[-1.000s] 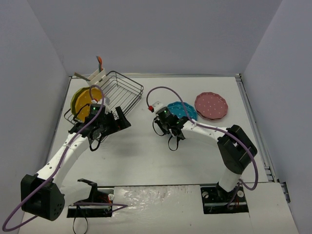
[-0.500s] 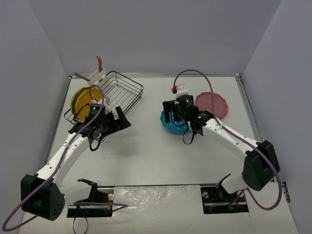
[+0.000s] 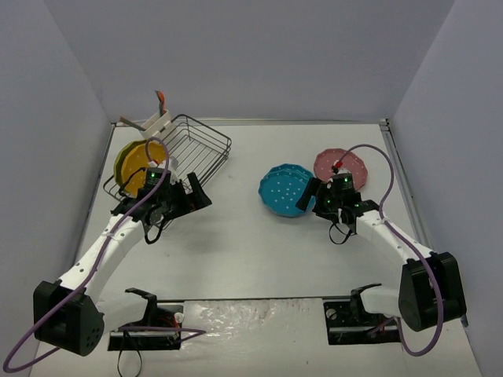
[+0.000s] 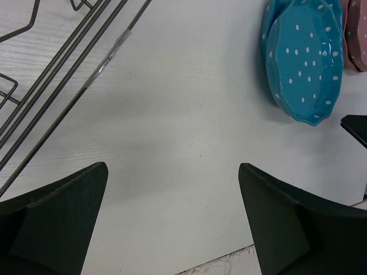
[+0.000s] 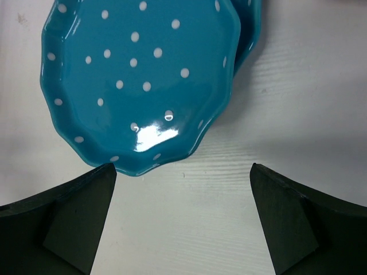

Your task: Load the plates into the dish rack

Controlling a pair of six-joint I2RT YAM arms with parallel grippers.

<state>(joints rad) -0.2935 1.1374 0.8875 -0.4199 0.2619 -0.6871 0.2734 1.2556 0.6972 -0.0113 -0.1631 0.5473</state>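
On the white table (image 3: 236, 243), scalloped white-dotted teal plates (image 3: 284, 189) lie before the wide-open right gripper (image 5: 182, 172).

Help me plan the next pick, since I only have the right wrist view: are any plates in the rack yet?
Observer: Yes, two yellowish plates stand on edge at the left end of the dish rack.
Operator: Anything loose besides the teal plates in front of me?
Observer: A pink plate lies flat just beyond them, behind the right gripper.
Operator: And the left arm?
Observer: The left gripper hovers open and empty beside the rack's near edge.
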